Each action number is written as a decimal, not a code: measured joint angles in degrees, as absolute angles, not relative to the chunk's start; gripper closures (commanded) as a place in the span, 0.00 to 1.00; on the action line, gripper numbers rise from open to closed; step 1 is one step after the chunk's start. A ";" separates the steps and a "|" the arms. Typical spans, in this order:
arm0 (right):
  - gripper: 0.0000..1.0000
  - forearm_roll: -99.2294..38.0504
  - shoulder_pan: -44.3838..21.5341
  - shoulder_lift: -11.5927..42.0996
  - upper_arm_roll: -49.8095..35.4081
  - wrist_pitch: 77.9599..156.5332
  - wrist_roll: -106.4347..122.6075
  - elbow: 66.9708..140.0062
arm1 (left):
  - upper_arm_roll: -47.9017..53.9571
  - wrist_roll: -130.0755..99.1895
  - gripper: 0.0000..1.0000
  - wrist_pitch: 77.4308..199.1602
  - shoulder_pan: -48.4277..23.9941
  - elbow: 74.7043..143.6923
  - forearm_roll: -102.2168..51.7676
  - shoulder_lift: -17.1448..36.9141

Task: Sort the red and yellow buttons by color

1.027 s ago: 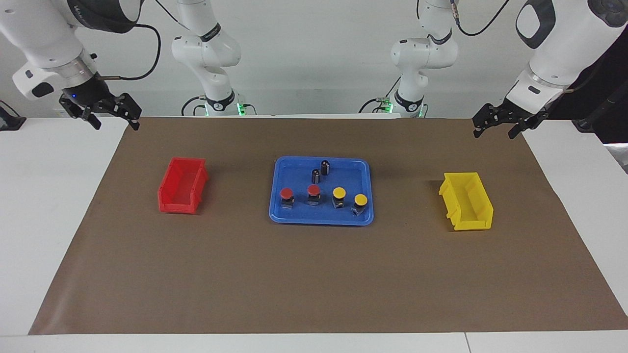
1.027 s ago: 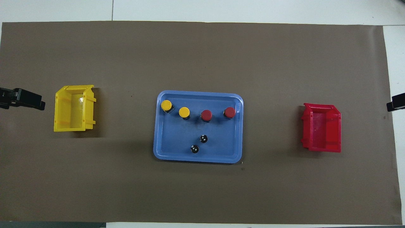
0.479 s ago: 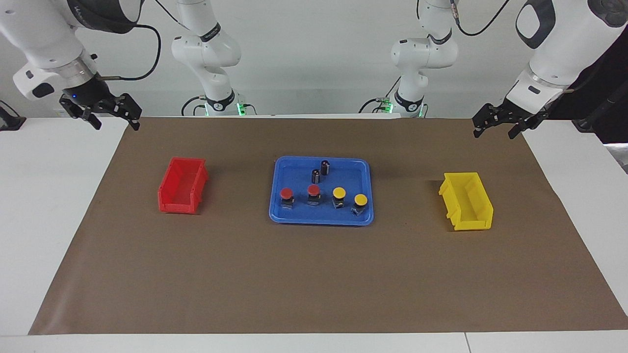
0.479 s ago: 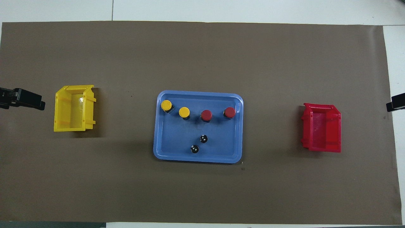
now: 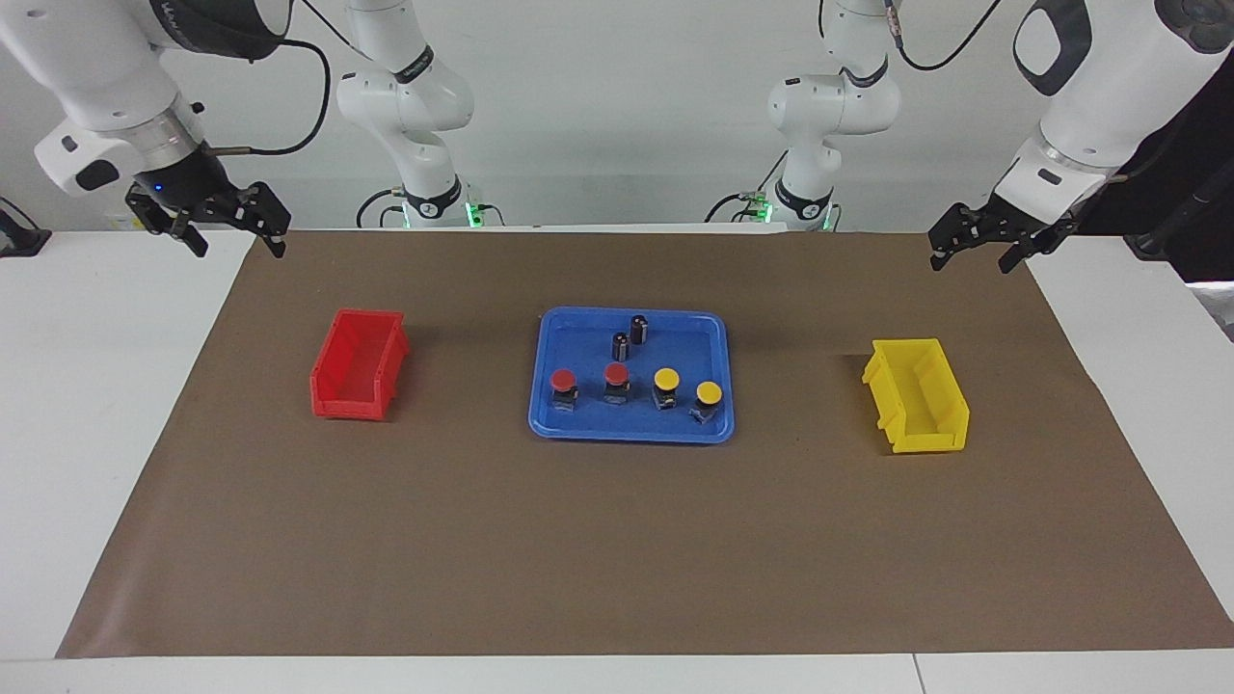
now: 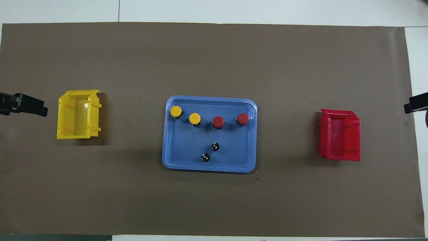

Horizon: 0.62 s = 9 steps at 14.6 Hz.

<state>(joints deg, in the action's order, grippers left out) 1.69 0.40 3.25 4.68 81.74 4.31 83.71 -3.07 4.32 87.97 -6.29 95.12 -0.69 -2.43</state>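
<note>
Two red buttons [image 5: 562, 381] [image 5: 616, 373] and two yellow buttons [image 5: 666, 379] [image 5: 709, 392] stand in a row in a blue tray [image 5: 578, 430] at the table's middle. In the overhead view the yellow ones [image 6: 176, 110] [image 6: 194, 118] are toward the left arm's end, the red ones [image 6: 218, 121] [image 6: 242, 118] toward the right arm's end. My right gripper [image 5: 237, 234] is open and empty, raised near the middle of the mat's edge at the right arm's end. My left gripper [image 5: 972, 253] is open and empty, raised near the middle of the mat's opposite edge.
Two dark capless cylinders [image 5: 621, 345] [image 5: 639, 329] stand in the tray, nearer to the robots than the buttons. A red bin [image 5: 359, 364] sits toward the right arm's end. A yellow bin [image 5: 918, 395] sits toward the left arm's end. Both bins hold nothing.
My right gripper has shifted a little toward the table's middle. The left arm, buttons, tray and bins have not moved.
</note>
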 measured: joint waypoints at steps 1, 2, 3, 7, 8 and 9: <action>0.00 1.64 -0.72 5.97 4.44 80.74 3.01 80.12 | -3.07 4.32 0.00 87.97 -6.29 95.12 -0.69 -2.43; 0.00 1.59 -1.99 8.63 3.83 80.36 1.17 76.96 | -3.07 4.32 0.00 87.97 -6.29 95.12 -0.69 -2.43; 0.00 1.55 -3.63 10.80 3.13 80.34 -1.95 74.75 | -3.07 4.32 0.00 87.97 -6.29 95.12 -0.69 -2.43; 0.00 1.11 -13.84 16.54 1.40 87.29 -16.92 72.61 | -3.07 4.32 0.00 87.97 -6.30 95.12 -0.69 -2.43; 0.00 1.08 -16.52 17.46 1.28 90.12 -20.41 73.71 | -3.07 4.32 0.00 87.97 -6.29 95.12 -0.69 -2.43; 0.00 1.07 -19.25 18.23 1.23 93.60 -23.43 75.89 | -3.07 4.32 0.00 87.97 -6.29 95.12 -0.69 -2.43</action>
